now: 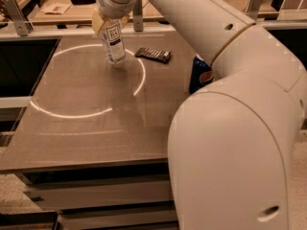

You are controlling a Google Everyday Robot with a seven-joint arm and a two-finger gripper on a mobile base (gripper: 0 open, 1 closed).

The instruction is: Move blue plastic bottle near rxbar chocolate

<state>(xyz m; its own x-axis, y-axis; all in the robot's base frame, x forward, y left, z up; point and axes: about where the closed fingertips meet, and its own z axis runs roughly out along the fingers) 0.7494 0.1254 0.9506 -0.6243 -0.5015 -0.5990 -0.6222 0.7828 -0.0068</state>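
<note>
The blue plastic bottle [113, 44], clear with a white-and-dark label, hangs slightly tilted just above the far part of the table. My gripper [109, 20] is shut on its upper part, and the cap is hidden by the fingers. The rxbar chocolate [153, 54], a flat dark bar with light lettering, lies on the table a short way to the right of the bottle. The two are apart.
A blue Pepsi can [200, 75] stands at the table's right edge, partly hidden by my arm [230, 128]. A bright ring of light lies on the grey tabletop [86, 128]. Another table with small items stands behind, past a rail.
</note>
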